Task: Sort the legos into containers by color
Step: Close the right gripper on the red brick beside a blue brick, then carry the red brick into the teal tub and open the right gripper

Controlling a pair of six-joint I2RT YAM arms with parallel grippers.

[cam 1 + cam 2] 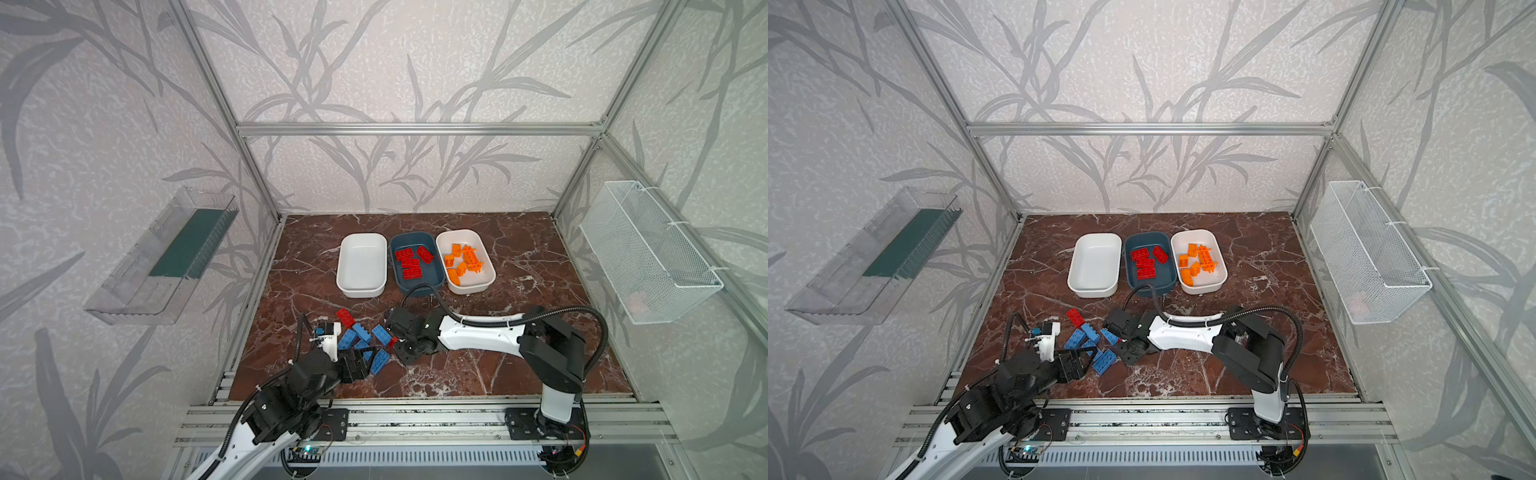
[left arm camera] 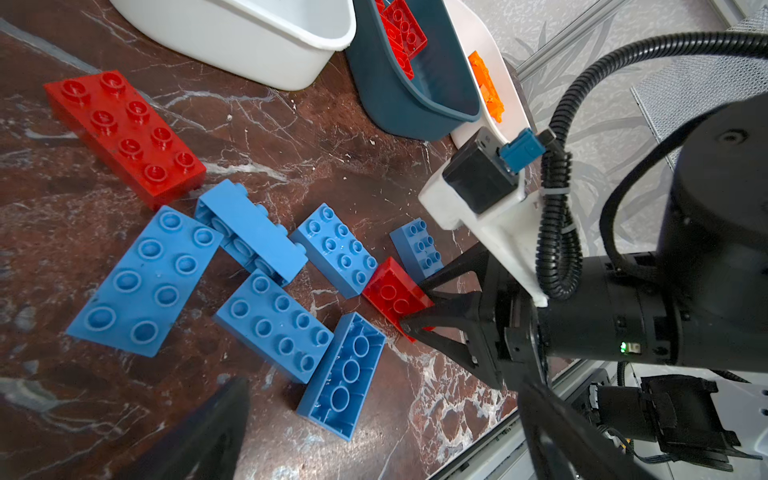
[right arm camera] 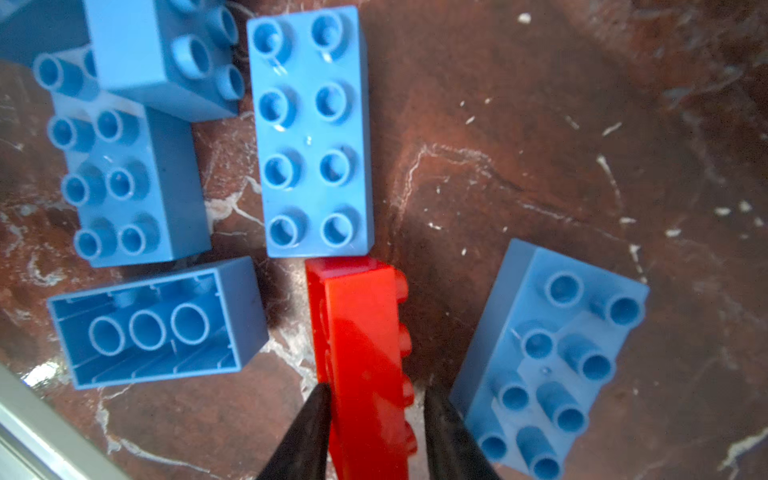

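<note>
Right gripper (image 3: 376, 419) straddles tilted red lego (image 3: 361, 340); blue legos (image 3: 313, 133) beside.

Wire basket (image 1: 648, 253) and clear shelf (image 1: 166, 253) (wall-mounted), marble tabletop (image 1: 519, 365).

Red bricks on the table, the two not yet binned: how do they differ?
1. The far red brick lies flat, studs up; the near red brick is tipped on edge, studs sideways.
2. The far red brick sits untouched at the pile's edge; the near red brick stands between the right gripper jaws, among blue bricks.
Both are red, studded, outside the teal tub.
</note>
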